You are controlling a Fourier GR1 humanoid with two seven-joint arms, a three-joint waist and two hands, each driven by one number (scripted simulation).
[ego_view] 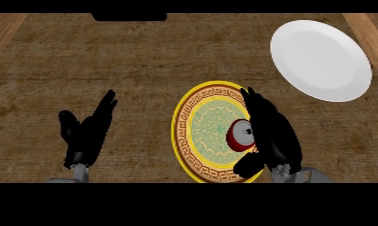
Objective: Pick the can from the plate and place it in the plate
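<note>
The can (241, 135) stands upright on the right half of the patterned plate (198, 131), which rests on the table (133, 65). The right robot hand (272, 132) has fingers extended along the can's right side, thumb curled below it. The white plate (320, 61) sits beyond and right of the patterned plate. The left robot hand (87, 132) rests open, fingers up, left of the patterned plate.

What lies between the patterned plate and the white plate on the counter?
In the head view, only bare brown counter separates the patterned plate from the white plate. The can stands on the patterned plate beside the right robot hand.
</note>
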